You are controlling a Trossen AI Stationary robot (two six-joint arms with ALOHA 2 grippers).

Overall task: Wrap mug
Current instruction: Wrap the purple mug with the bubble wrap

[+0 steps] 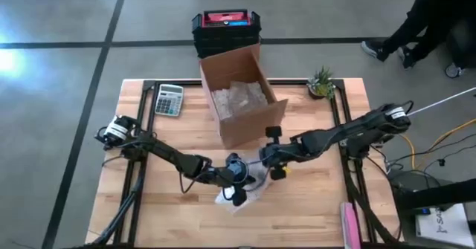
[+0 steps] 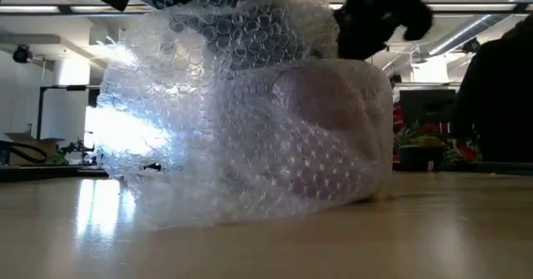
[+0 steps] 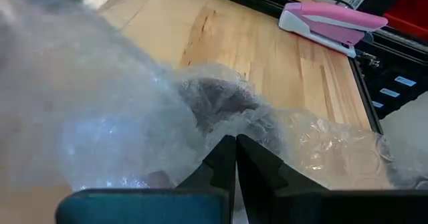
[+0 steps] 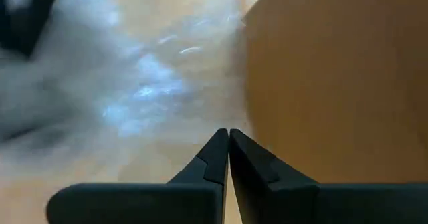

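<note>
Bubble wrap (image 2: 250, 112) is pinched by the closed left pincer (image 3: 235, 144); right pincer (image 4: 229, 138) closed, empty.

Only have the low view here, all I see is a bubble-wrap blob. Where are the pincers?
Observer: Both are at the bubble wrap, near the table's front middle. The left pincer comes in from the left, the right pincer from the right.
Operator: Open or closed?
Observer: Both shut. The left wrist view shows the left pincer pinched on the wrap.
Operator: Right one holding anything?
Observer: Its fingertips meet with nothing visibly between them; the cardboard box is beside it.
Operator: Anything else on the table?
Observer: A calculator, a small plant and a pink stapler.
</note>
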